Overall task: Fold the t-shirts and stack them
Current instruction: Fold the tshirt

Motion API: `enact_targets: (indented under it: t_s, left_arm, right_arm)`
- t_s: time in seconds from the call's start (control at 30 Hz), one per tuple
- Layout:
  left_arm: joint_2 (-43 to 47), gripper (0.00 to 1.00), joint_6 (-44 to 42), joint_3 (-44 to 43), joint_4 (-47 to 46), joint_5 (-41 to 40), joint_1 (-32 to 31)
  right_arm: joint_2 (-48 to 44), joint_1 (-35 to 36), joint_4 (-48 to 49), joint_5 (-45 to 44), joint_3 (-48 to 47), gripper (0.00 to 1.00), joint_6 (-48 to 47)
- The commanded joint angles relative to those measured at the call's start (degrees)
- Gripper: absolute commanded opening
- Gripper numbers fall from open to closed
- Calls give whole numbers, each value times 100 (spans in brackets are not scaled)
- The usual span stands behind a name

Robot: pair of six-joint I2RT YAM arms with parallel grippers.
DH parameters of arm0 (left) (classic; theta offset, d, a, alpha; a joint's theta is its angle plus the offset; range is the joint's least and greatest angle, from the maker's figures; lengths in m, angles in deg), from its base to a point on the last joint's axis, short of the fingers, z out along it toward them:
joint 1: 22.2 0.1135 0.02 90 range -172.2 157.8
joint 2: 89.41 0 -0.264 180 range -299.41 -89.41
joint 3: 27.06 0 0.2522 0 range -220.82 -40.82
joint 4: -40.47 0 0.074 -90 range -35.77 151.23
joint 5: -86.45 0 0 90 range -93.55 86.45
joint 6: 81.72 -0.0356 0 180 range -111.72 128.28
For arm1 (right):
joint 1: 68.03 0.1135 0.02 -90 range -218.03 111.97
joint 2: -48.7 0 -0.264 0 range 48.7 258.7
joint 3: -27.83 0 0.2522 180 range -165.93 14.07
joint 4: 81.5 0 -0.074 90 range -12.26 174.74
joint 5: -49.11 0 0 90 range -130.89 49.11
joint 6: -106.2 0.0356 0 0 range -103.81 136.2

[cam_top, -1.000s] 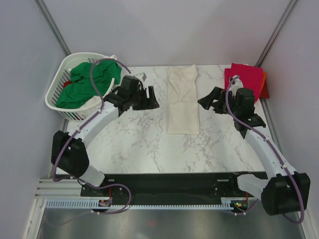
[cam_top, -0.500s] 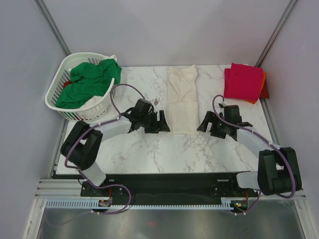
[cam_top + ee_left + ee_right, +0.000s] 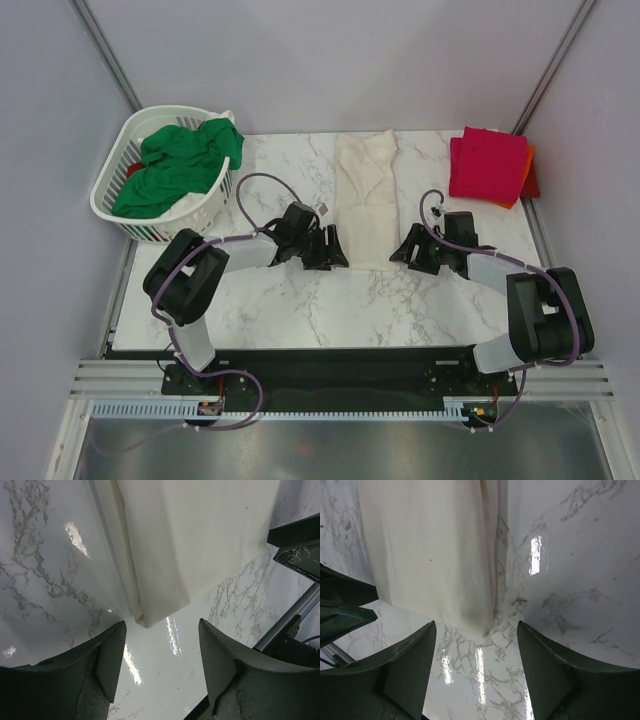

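- One cream-white t-shirt [image 3: 367,205] lies folded into a long strip in the middle of the worktop [image 3: 280,300], its near end towards our arms.
- Our left gripper [image 3: 161,630] sits low at the strip's near left corner, fingers spread, grasping nothing.
- Our right gripper [image 3: 476,627] sits at the near right corner, likewise released.
- We see a crimson-pink t-shirt [image 3: 487,165] folded on an orange t-shirt [image 3: 527,168] at the far right.
- A green t-shirt [image 3: 180,165] lies heaped in the basket [image 3: 108,205] at the far left.
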Motion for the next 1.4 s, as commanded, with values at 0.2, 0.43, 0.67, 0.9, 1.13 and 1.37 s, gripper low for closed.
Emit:
enact_targets:
  t_s: [0.2,0.43,0.67,0.9,1.13,1.37]
  left_arm:
    - [-392,52,184,-124,23,-155,-127]
    - [-401,2,175,-186,-118,-137,-207]
    - [756,2,350,481,251,-313,-400]
    - [2846,2,1052,1421,1165,-770,-961]
    - [4527,2,1730,1361,2394,-1280,-1481]
    - [4514,2,1302,229,3352,-1745,-1464]
  right_arm:
    - [494,312,488,96,312,44,192]
    - [468,330,479,113,295,0,157]
    - [-401,417,-194,140,576,0,209]
    - [-3086,892,-1839,-167,954,0,754]
    - [-4682,1015,-3273,-54,349,0,1273]
    - [-3869,1024,-3590,-387,-1066,0,975]
